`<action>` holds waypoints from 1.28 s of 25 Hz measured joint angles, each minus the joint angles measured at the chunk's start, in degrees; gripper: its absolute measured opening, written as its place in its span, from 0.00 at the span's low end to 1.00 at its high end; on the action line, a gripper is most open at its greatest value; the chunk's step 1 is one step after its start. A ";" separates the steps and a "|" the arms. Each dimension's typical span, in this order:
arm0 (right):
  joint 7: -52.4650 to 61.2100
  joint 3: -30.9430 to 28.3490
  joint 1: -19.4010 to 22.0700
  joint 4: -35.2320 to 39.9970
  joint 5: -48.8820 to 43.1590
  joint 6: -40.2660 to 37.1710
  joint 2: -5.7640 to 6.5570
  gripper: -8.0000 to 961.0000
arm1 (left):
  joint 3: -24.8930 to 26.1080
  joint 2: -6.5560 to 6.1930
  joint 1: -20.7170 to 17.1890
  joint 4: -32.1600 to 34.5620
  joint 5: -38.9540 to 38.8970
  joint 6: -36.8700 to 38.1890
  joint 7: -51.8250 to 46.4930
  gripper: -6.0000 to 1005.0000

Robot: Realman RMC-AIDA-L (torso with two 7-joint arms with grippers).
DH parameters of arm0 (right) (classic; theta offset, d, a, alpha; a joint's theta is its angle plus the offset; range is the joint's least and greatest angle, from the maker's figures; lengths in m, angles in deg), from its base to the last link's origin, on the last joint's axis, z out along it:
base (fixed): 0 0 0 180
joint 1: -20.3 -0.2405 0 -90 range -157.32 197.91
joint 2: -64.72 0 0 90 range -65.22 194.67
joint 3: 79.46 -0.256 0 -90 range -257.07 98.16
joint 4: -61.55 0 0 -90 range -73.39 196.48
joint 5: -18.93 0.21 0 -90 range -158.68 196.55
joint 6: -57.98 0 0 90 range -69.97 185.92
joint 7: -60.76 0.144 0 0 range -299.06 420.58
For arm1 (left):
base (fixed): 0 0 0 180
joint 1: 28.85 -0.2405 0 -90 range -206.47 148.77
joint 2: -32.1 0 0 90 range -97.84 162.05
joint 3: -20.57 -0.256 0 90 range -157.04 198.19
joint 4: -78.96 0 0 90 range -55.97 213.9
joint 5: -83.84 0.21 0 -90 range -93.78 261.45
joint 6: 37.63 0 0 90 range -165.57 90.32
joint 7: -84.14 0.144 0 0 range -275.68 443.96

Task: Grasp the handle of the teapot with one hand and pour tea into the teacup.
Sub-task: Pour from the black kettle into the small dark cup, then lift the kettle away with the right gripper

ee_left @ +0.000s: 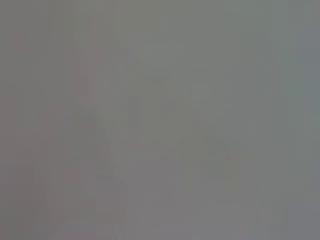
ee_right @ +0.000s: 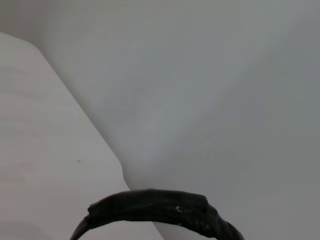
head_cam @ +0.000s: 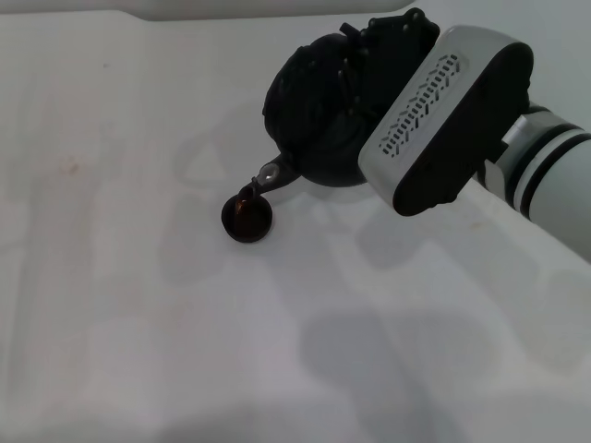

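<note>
In the head view the matte-black teapot (head_cam: 319,115) hangs tilted above the white table, its short spout (head_cam: 270,175) pointing down over the small dark teacup (head_cam: 247,219). Brown tea shows inside the cup. My right gripper (head_cam: 392,41) is shut on the handle (head_cam: 369,46) at the teapot's top, behind its white-and-grey wrist housing (head_cam: 443,115). The ridged black handle also shows as an arc in the right wrist view (ee_right: 160,210). My left gripper is out of view.
The white table (head_cam: 138,305) spreads around the cup. The table's far edge (head_cam: 138,14) runs along the top left of the head view. The left wrist view shows only a blank grey surface.
</note>
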 joint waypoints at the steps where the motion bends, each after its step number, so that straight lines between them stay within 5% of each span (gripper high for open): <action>1: 0.50 0.15 -0.02 -0.03 -0.77 0.05 0.00 0.13 | 0.00 0.00 -0.01 0.00 0.00 0.01 0.00 0.87; 32: 6.15 0.21 -2.20 -2.70 -5.07 1.35 0.00 0.12 | 0.00 0.00 -0.04 -0.09 0.12 0.11 -0.04 0.87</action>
